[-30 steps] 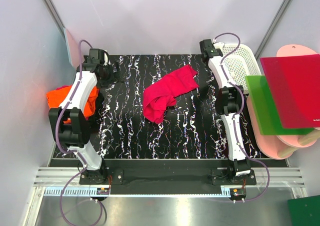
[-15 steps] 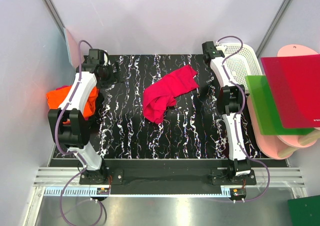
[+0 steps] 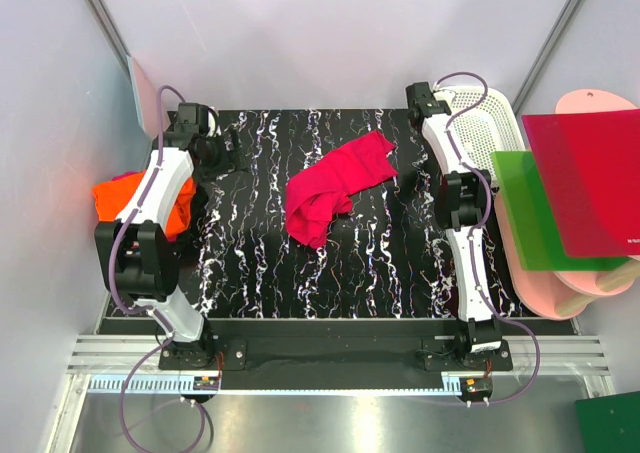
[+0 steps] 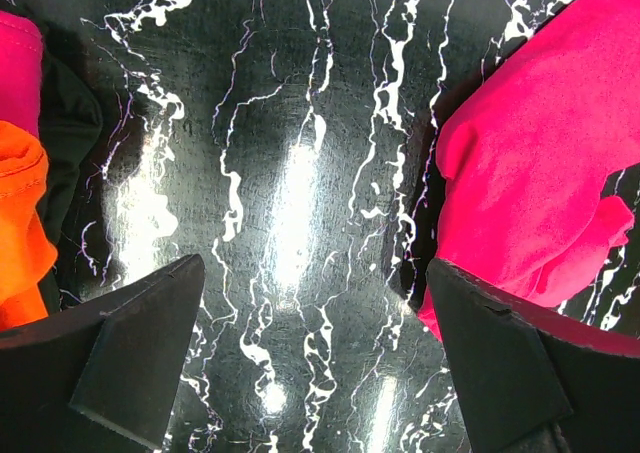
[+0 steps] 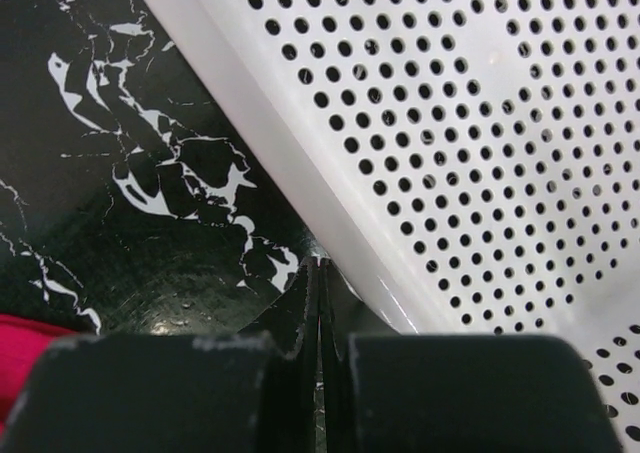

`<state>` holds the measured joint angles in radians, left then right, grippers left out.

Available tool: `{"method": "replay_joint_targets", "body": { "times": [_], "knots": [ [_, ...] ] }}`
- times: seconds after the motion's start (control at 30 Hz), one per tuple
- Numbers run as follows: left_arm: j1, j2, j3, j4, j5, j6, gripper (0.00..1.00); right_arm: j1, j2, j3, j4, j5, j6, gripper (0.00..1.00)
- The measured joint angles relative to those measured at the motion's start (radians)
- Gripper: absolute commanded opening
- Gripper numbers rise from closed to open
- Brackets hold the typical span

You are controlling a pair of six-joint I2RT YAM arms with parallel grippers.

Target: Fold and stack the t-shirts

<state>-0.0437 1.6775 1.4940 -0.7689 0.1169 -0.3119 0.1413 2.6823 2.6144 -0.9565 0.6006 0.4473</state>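
Both arms stretch forward: left jaws gape empty over the mat [image 4: 300, 173], right jaws clamped empty beside the basket [image 5: 480, 123].

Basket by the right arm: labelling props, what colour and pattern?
The basket is white, perforated with round holes; best seen in the right wrist view.

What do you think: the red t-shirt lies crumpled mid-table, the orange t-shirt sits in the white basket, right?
No. The top external view shows the orange t-shirt at the left edge of the table, not in the white basket.
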Motion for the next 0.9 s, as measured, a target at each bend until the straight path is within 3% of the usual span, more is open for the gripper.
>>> {"method": "replay_joint_targets", "body": {
  "times": [0.17,0.3,0.37,0.47,0.7,0.9],
  "knots": [
    [0.0,-0.005,-0.005,0.003,0.001,0.0,0.99,-0.014,-0.018,0.0,-0.013,-0.082,-0.006,0.0],
    [0.0,-0.005,-0.006,0.011,0.01,0.0,0.99,-0.019,-0.093,-0.051,-0.008,-0.137,-0.056,0.11],
    [-0.001,-0.005,-0.01,0.016,0.025,0.0,0.99,-0.01,-0.157,-0.105,0.003,-0.157,-0.089,0.5],
    [-0.009,-0.003,-0.01,0.019,0.069,0.005,0.99,0.014,-0.301,-0.229,0.04,-0.185,-0.143,0.78],
    [-0.126,0.119,0.031,0.029,0.182,0.033,0.99,0.134,-0.567,-0.509,0.165,-0.351,-0.158,0.8],
    [-0.244,0.271,0.105,-0.012,0.254,0.04,0.99,0.14,-0.573,-0.684,0.191,-0.496,-0.11,0.81]
  ]
}}
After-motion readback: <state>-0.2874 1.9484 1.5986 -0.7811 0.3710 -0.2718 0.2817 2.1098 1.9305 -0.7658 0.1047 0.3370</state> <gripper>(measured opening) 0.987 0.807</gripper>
